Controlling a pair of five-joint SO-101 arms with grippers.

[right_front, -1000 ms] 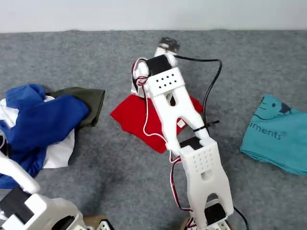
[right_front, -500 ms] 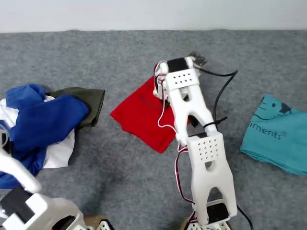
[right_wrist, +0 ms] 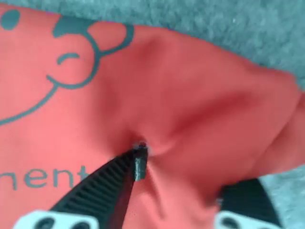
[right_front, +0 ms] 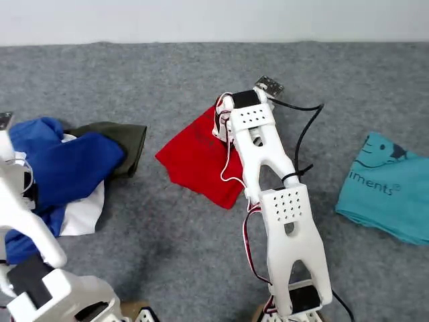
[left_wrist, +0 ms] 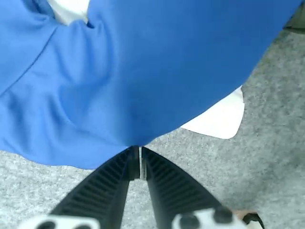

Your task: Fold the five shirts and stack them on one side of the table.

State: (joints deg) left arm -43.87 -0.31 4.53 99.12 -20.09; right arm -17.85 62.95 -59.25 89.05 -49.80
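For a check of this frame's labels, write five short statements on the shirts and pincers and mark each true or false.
1. The red shirt lies between the blue shirt and the teal shirt. True.
2. The teal shirt is stacked on the blue one. False: it lies alone on the right, and the blue one is on the left.
3. The left pincer is shut, with its tips at the blue shirt's edge. True.
4. The right pincer hangs over bare table. False: it presses into the red shirt, and the cloth puckers around one tip.
5. A dark green shirt lies partly under the blue one. True.
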